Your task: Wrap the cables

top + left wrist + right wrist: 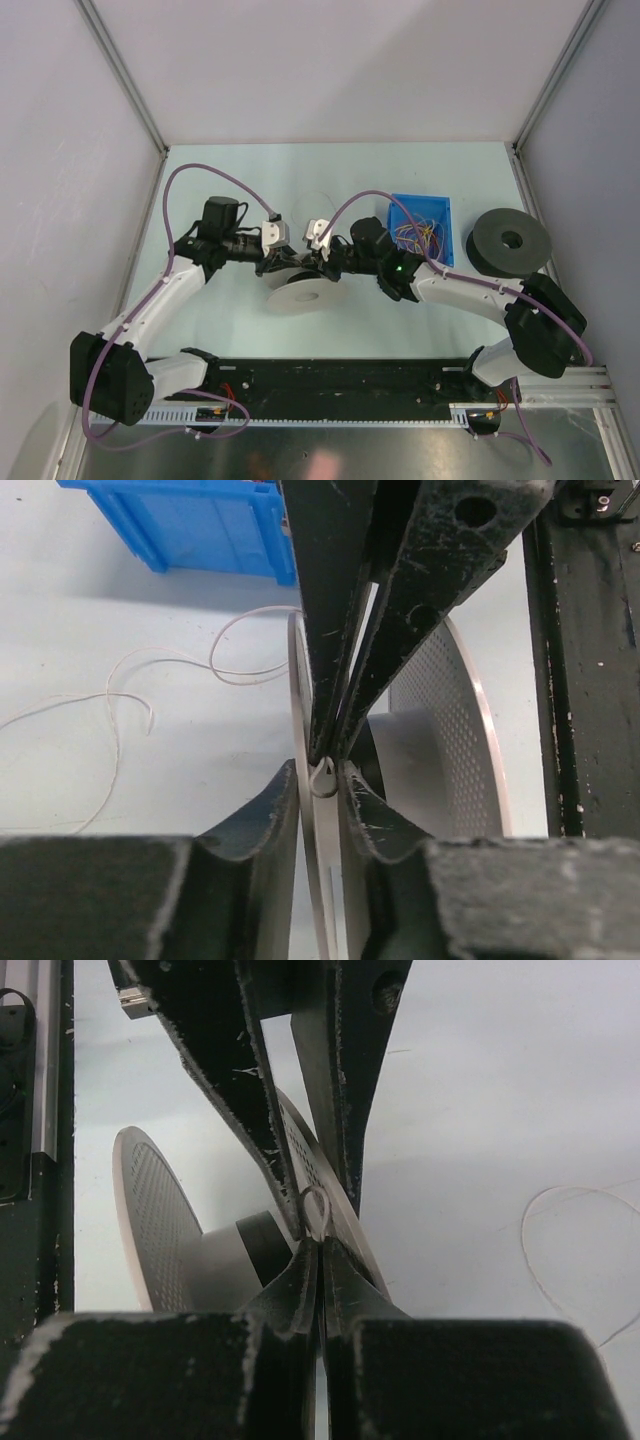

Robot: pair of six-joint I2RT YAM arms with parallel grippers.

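Both arms meet at mid-surface (330, 180) over a white spool (305, 296) that lies tipped, its flanges perforated.

Right tool (320, 1245): fingers pressed together, pinching a small loop of thin pale wire (315, 1205) right against the rim of one flange.

Left tool (320, 770): fingers set close astride the same flange rim, with the wire loop in the narrow gap between them. A sliver of space shows beside the flange, so it is not yet gripping. The two tools face each other, tips nearly touching at the loop.

The rest of the pale wire trails in loose curls on the surface beside the spool.

Cables (420, 235): the yellow/orange bunch, with some blue and purple strands, sits in the blue bin (440, 212), just behind the right wrist.

A black roll with a centre hole (490, 250) lies just right of the bin.
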